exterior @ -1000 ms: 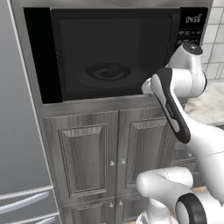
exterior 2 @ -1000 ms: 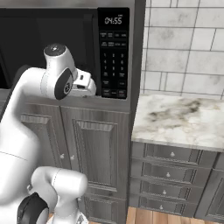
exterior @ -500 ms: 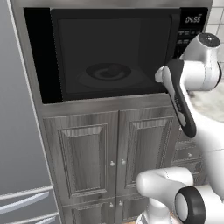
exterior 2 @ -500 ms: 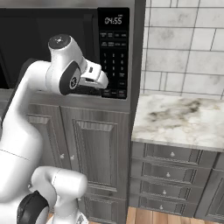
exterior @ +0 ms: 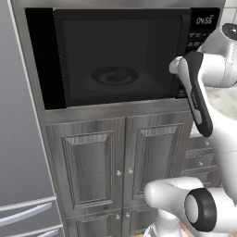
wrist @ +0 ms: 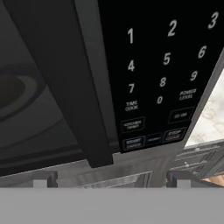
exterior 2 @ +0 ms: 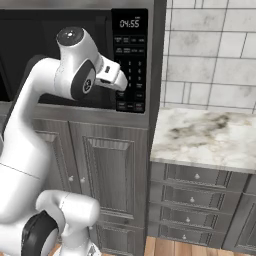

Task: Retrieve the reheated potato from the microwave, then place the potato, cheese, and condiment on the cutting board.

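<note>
Microwave door shut; gripper, jaws spread and empty, faces the keypad. Potato apparently unretrieved; everything remains.

**Grey cabinets, marble counter and tiled wall frame a quiet kitchen corner**

A pair of dark grey panelled cabinet doors stands shut, each with a small round knob near the centre seam. To the left, the flat side of a steel refrigerator rises tall, its lower drawers fitted with long handles. To the right, a marble countertop, white veined with grey and brown, sits over a stack of grey drawers with small knobs. Pale rectangular tiles cover the wall behind the counter. A strip of wooden floor shows below the drawers.
</note>
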### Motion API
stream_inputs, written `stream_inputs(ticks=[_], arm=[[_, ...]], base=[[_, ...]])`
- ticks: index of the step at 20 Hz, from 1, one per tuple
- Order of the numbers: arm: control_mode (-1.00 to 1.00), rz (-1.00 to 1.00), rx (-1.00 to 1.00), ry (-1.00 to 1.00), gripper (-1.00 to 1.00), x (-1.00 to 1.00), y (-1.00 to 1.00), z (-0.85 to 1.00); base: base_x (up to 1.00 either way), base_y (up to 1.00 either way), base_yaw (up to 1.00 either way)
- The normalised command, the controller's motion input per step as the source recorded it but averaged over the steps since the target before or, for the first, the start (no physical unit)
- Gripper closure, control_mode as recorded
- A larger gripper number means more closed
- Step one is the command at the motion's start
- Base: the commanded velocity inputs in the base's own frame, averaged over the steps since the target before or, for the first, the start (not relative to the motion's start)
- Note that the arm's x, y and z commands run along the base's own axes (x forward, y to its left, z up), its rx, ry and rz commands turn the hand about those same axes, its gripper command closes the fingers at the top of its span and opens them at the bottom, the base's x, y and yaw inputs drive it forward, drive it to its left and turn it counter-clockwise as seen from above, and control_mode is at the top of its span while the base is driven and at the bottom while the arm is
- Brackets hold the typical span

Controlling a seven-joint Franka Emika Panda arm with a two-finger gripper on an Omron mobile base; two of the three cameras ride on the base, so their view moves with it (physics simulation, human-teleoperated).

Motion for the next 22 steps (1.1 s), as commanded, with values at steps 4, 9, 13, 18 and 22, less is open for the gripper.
stream_inputs(ticks=[4, 9, 13, 18, 22], arm=[[-1.00, 0.00, 0.07, -0.06, -1.00, 0.04, 0.00, 0.12], [-1.00, 0.00, 0.06, -0.08, -1.00, 0.00, 0.07, 0.07], [-1.00, 0.00, 0.02, -0.10, -1.00, 0.03, 0.19, 0.00], [-1.00, 0.00, 0.00, -0.05, -1.00, 0.45, 0.02, 0.00], [-1.00, 0.00, 0.00, 0.00, -1.00, 0.58, 0.00, 0.00]], base=[[0.00, 0.00, 0.00], [0.00, 0.00, 0.00], [0.00, 0.00, 0.00], [0.00, 0.00, 0.00], [0.00, 0.00, 0.00]])
